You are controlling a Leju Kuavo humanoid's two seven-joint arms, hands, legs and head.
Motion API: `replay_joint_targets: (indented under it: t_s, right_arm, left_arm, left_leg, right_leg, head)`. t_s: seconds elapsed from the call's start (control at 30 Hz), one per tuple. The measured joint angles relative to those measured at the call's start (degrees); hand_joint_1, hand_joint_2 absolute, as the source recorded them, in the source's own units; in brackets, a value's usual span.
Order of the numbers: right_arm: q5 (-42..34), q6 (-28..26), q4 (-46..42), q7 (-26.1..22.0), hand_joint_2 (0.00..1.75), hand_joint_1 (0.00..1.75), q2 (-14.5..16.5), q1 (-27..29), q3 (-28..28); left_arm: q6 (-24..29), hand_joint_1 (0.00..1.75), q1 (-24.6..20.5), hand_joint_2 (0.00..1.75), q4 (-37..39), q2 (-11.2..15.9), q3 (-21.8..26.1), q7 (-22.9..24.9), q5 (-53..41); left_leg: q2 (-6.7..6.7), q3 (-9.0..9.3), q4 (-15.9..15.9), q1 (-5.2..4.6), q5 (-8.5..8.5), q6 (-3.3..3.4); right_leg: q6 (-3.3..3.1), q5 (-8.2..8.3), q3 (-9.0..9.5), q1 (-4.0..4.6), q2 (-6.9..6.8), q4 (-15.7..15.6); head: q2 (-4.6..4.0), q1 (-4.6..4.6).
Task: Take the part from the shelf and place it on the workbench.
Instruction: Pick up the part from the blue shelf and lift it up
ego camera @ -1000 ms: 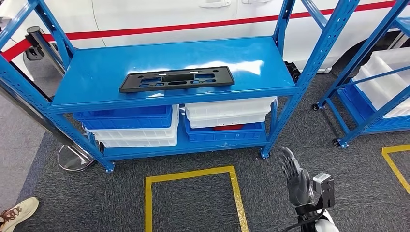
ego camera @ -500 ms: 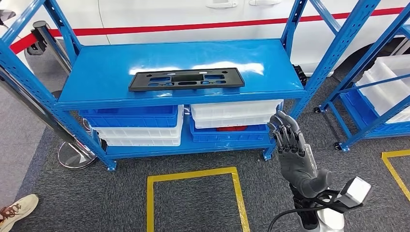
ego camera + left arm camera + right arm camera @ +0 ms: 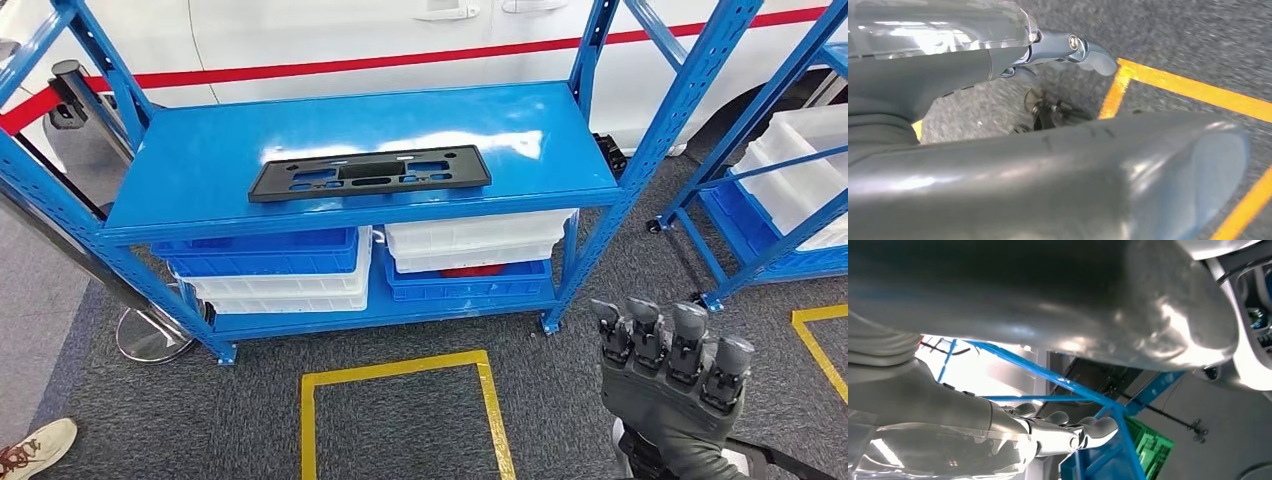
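Black part [image 3: 369, 173] near shelf [image 3: 200, 160] front edge; right hand [image 3: 668, 375] empty, well apart

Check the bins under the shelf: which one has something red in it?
The blue bin on the lower right, under the white bin, nearest the right hand. A red item shows at its top edge; the left stack shows none.

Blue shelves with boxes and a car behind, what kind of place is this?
Probably a car factory or workshop. Blue metal shelving holds a black car part and plastic bins, a white car stands behind, and yellow tape marks the floor.
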Motion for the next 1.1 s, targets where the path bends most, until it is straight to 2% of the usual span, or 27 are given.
replay_joint_targets:
  t_s: [0.03, 0.07, 0.17, 0.23, 0.27, 0.33, 0.37, 0.4, 0.43, 0.47, 0.5, 0.53, 0.57, 0.6, 0.63, 0.7, 0.73, 0.77, 0.83, 0.87, 0.9, 0.93, 0.97, 1.03, 1.07, 1.1]
  right_arm:
    - [-0.04, -0.10, -0.27, -0.01, 0.00, 0.00, 0.01, 0.03, 0.08]
    - [-0.10, -0.24, -0.51, -0.01, 0.00, 0.00, 0.01, 0.08, 0.13]
    - [-0.19, -0.09, -0.89, -0.01, 0.00, 0.00, 0.03, 0.35, 0.19]
    - [-0.07, 0.06, -0.90, -0.02, 0.00, 0.00, 0.04, 0.51, 0.19]
    - [0.17, -0.49, -0.85, -0.02, 0.00, 0.00, -0.01, 0.61, 0.19]
    - [1.50, -3.41, -0.45, -0.02, 0.00, 0.00, -0.40, 0.97, 0.27]
    - [2.53, -5.46, 0.06, -0.02, 0.00, 0.00, -0.82, 1.22, 0.47]
    - [3.58, -7.57, 0.73, -0.01, 0.00, 0.00, -1.36, 1.44, 0.82]
    - [4.41, -9.46, 1.49, -0.01, 0.00, 0.00, -1.95, 1.58, 1.31]
    - [4.91, -10.89, 2.17, -0.01, 0.00, 0.00, -2.56, 1.65, 1.88]
    - [5.19, -12.01, 2.72, -0.01, 0.00, 0.00, -3.13, 1.66, 2.45]
    - [5.28, -12.90, 3.27, -0.01, 0.00, 0.00, -3.67, 1.66, 3.02]
    - [5.30, -13.70, 3.76, -0.01, 0.00, 0.00, -4.16, 1.63, 3.64]
    - [5.28, -14.42, 4.27, -0.01, 0.00, 0.00, -4.54, 1.60, 4.26]
    - [5.23, -14.94, 4.78, 0.00, 0.00, 0.00, -4.86, 1.52, 4.87]
    - [5.11, -15.42, 5.52, -0.01, 0.00, 0.00, -5.24, 1.28, 5.88]
    - [5.04, -15.47, 5.83, -0.02, 0.00, 0.00, -5.34, 1.07, 6.28]
    - [5.01, -15.49, 6.13, -0.03, 0.00, 0.00, -5.38, 0.88, 6.64]
    - [4.98, -15.50, 6.74, -0.02, 0.00, 0.00, -5.44, 0.57, 7.19]
    - [4.96, -15.49, 7.05, -0.02, 0.00, 0.00, -5.47, 0.50, 7.38]
    - [4.90, -15.45, 7.33, -0.02, 0.00, 0.00, -5.50, 0.45, 7.54]
    - [4.80, -15.34, 7.59, -0.02, 0.00, 0.00, -5.53, 0.40, 7.67]
    - [4.68, -15.21, 7.84, -0.02, 0.00, 0.00, -5.56, 0.32, 7.78]
    - [4.47, -14.98, 8.34, -0.02, 0.00, 0.00, -5.61, 0.14, 7.94]
    - [4.41, -14.95, 8.57, -0.02, 0.00, 0.00, -5.63, 0.01, 7.99]
    - [4.37, -14.93, 8.80, -0.01, 0.00, 0.00, -5.67, -0.11, 8.04]
  left_arm:
    - [-0.07, 0.00, -0.04, 0.00, 0.05, 0.02, 0.07, -0.03, -0.09]
    - [-0.11, 0.00, -0.08, 0.00, 0.09, 0.02, 0.11, -0.04, -0.14]
    - [-0.15, 0.00, -0.07, 0.00, 0.14, 0.02, 0.15, -0.07, -0.22]
    - [-0.20, 0.00, 0.00, 0.00, 0.14, 0.02, 0.16, -0.07, -0.21]
    - [-0.26, 0.00, -0.01, 0.00, 0.14, 0.03, 0.16, -0.07, -0.22]
    - [-0.39, 0.00, -0.05, 0.00, 0.14, 0.07, 0.19, -0.08, -0.36]
    - [-0.41, 0.00, -0.05, 0.00, 0.14, 0.08, 0.20, -0.08, -0.49]
    - [-0.40, 0.00, -0.01, 0.00, 0.14, 0.08, 0.21, -0.09, -0.66]
    - [-0.39, 0.00, 0.06, 0.00, 0.14, 0.07, 0.22, -0.12, -0.90]
    - [-0.39, 0.00, 0.10, 0.00, 0.14, 0.05, 0.23, -0.16, -1.12]
    - [-0.40, 0.00, 0.18, 0.00, 0.16, -0.02, 0.23, -0.21, -1.38]
    - [-0.43, 0.00, 0.17, 0.00, 0.24, -0.15, 0.24, -0.26, -1.61]
    - [-0.45, 0.00, 0.08, 0.00, 0.32, -0.24, 0.28, -0.30, -1.75]
    - [-0.46, 0.00, -0.04, 0.00, 0.40, -0.32, 0.36, -0.32, -1.83]
    - [-0.45, 0.00, -0.19, 0.00, 0.47, -0.34, 0.48, -0.33, -1.86]
    - [-0.35, 0.00, -0.41, 0.00, 0.48, -0.28, 0.69, -0.32, -1.88]
    - [-0.27, 0.00, -0.48, 0.00, 0.49, -0.30, 0.75, -0.32, -1.88]
    - [-0.19, 0.00, -0.57, 0.00, 0.49, -0.31, 0.79, -0.33, -1.89]
    - [-0.05, 0.00, -0.65, 0.00, 0.50, -0.34, 0.87, -0.34, -1.90]
    - [0.00, 0.00, -0.62, 0.00, 0.50, -0.33, 0.95, -0.34, -1.91]
    - [0.07, 0.00, -0.55, 0.00, 0.51, -0.32, 1.03, -0.34, -1.89]
    - [0.13, 0.00, -0.45, 0.00, 0.51, -0.32, 1.11, -0.34, -1.87]
    - [0.18, 0.00, -0.34, 0.00, 0.51, -0.32, 1.17, -0.34, -1.85]
    - [0.24, 0.00, -0.10, 0.00, 0.57, -0.33, 1.28, -0.33, -1.79]
    - [0.24, 0.00, -0.05, 0.00, 0.62, -0.34, 1.35, -0.34, -1.76]
    - [0.23, 0.00, -0.03, 0.00, 0.68, -0.36, 1.43, -0.37, -1.74]
  left_leg:
    - [-0.03, 1.48, -2.95, -0.05, 0.73, 0.24]
    - [-0.07, 2.30, -4.54, -0.14, 0.69, 0.62]
    - [-0.20, 3.03, -5.29, -0.30, -0.31, 2.17]
    - [-0.15, 4.17, -5.66, -0.24, -0.75, 2.95]
    - [-0.13, 4.69, -5.82, -0.23, -1.00, 3.24]
    - [-0.17, 5.39, -5.88, -0.43, -1.67, 3.63]
    - [-0.22, 5.80, -5.88, -0.59, -2.09, 3.72]
    - [-0.27, 6.37, -5.88, -0.79, -2.58, 3.77]
    - [-0.32, 7.11, -5.88, -0.99, -3.12, 3.81]
    - [-0.34, 7.97, -5.91, -1.22, -3.73, 3.84]
    - [-0.36, 8.71, -5.99, -1.37, -4.37, 3.88]
    - [-0.40, 9.38, -6.04, -1.56, -4.96, 3.80]
    - [-0.40, 9.74, -6.10, -1.64, -5.52, 3.63]
    - [-0.38, 10.12, -6.19, -1.65, -5.86, 3.40]
    - [-0.32, 10.48, -6.16, -1.70, -5.89, 3.08]
    - [-0.19, 10.80, -5.17, -1.70, -5.67, 2.56]
    - [-0.16, 10.04, -3.28, -1.68, -5.56, 2.28]
    - [-0.16, 8.50, -0.41, -1.60, -5.92, 1.98]
    - [-0.15, 3.71, 6.57, -1.22, -8.29, 1.21]
    - [-0.14, 1.42, 9.03, -1.00, -9.82, 0.84]
    - [-0.14, -0.20, 9.99, -0.78, -10.70, 0.53]
    - [-0.13, -1.04, 9.27, -0.58, -10.31, 0.32]
    - [-0.12, -1.14, 6.91, -0.36, -8.39, 0.14]
    - [-0.05, -0.39, 0.10, 0.00, -2.25, -0.07]
    - [-0.01, -0.04, -2.30, 0.02, -0.22, 0.17]
    - [0.00, 0.13, -3.53, -0.02, 0.99, 0.60]
  right_leg:
    - [0.37, -0.38, 0.26, 0.04, 0.05, 0.11]
    - [0.75, -0.63, 0.40, 0.12, 0.08, 0.11]
    - [1.75, -0.71, 0.75, 0.15, 0.12, 0.46]
    - [2.19, -1.44, 0.06, 0.05, 0.04, 2.84]
    - [2.35, -2.42, -1.46, 0.03, -0.01, 5.57]
    - [2.46, -4.94, -6.57, 0.08, -0.06, 12.99]
    - [2.39, -5.58, -9.06, 0.14, -0.06, 15.83]
    - [2.19, -5.22, -10.78, 0.23, -0.06, 17.00]
    - [1.85, -3.79, -11.53, 0.41, -0.06, 16.26]
    - [1.24, -1.21, -11.26, 0.69, -0.07, 13.52]
    - [0.38, 1.95, -10.58, 1.14, -0.08, 9.75]
    - [-0.44, 4.01, -9.97, 1.59, -0.11, 6.72]
    - [-1.11, 5.41, -9.42, 1.97, -0.11, 4.26]
    - [-1.47, 5.83, -9.17, 2.24, -0.10, 3.08]
    - [-1.60, 5.29, -8.90, 2.29, -0.06, 2.79]
    - [-1.73, 5.12, -7.44, 1.94, 0.05, 1.60]
    - [-1.90, 4.83, -6.50, 1.68, 0.06, 1.04]
    - [-1.97, 4.54, -5.62, 1.42, 0.04, 0.59]
    - [-2.00, 3.60, -4.37, 1.16, -0.05, 0.29]
    - [-1.86, 3.05, -3.79, 1.03, -0.06, 0.29]
    - [-1.68, 2.45, -3.08, 0.89, 0.00, 0.29]
    - [-1.46, 1.84, -2.27, 0.71, 0.07, 0.31]
    - [-1.19, 1.18, -1.38, 0.52, 0.16, 0.32]
    - [-0.47, -0.22, 0.30, 0.27, 0.23, 0.52]
    - [-0.05, -0.84, 0.77, 0.25, 0.29, 0.68]
    - [0.38, -1.37, 1.02, 0.33, 0.31, 0.84]
  head:
    - [0.00, -0.03]
    - [0.00, 0.02]
    - [0.00, 0.11]
    - [0.00, 0.15]
    - [0.00, 0.18]
    - [0.00, 0.21]
    - [0.00, 0.21]
    - [0.00, 0.21]
    - [0.00, 0.21]
    - [0.00, 0.22]
    - [0.00, 0.23]
    - [0.00, 0.02]
    - [0.00, -0.13]
    - [0.00, -0.29]
    - [0.00, -0.44]
    - [0.01, -0.40]
    - [0.01, -0.44]
    - [0.01, -0.49]
    - [0.00, -0.56]
    - [0.00, -0.55]
    - [0.00, -0.56]
    - [0.00, -0.55]
    - [0.00, -0.56]
    - [0.00, -0.56]
    - [0.00, -0.56]
    - [0.00, -0.53]
